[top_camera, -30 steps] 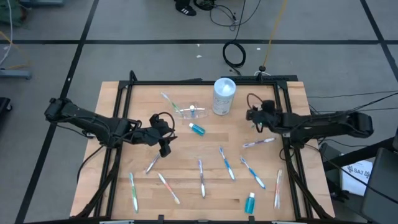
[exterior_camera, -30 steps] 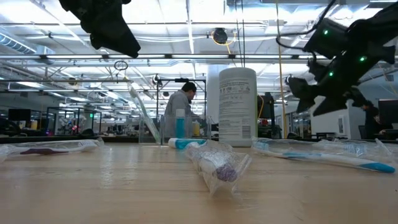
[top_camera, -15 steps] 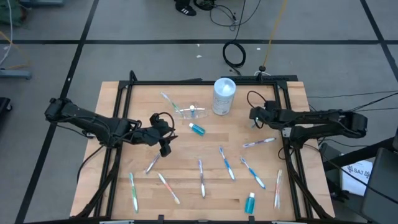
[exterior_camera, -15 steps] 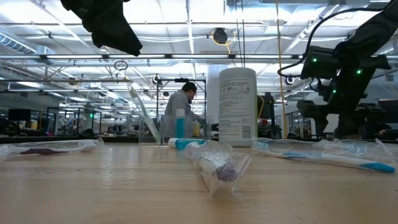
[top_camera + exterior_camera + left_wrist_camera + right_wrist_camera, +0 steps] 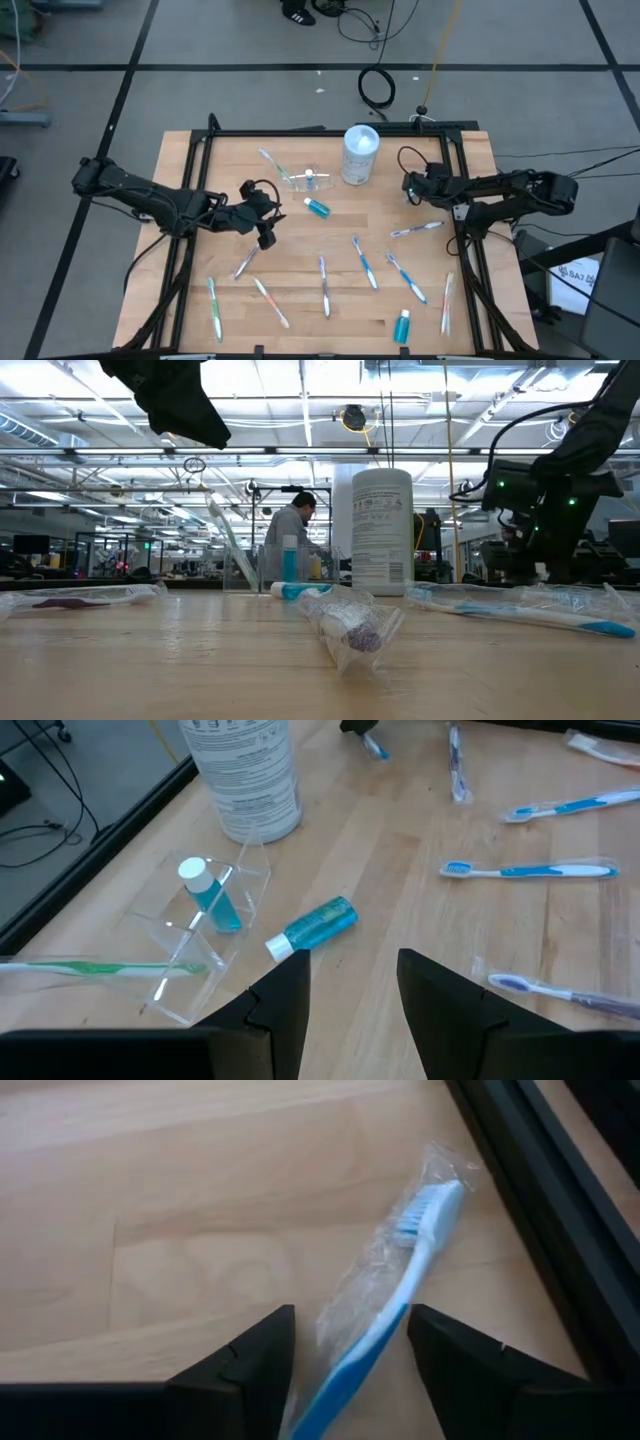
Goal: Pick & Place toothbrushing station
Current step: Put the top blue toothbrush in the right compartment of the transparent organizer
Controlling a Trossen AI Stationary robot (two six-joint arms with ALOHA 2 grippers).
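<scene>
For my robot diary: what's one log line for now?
right claw: open, straddling wrapped blue toothbrush | left claw: open, empty, above table

white lidded container (image 5: 382, 530) with a printed label, wording too small to read

Wrapped toothbrushes (image 5: 365, 262), small blue bottles scattered flat.

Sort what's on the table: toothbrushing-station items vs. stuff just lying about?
Job items:
- small clear plastic holder, standing upright, a small bottle and a green toothbrush in it
- loose blue white-capped small bottle
- wrapped blue-handled toothbrush between the right gripper's open fingers
- other scattered toothbrushes

Lying about:
- tall white cylindrical lidded container
</scene>
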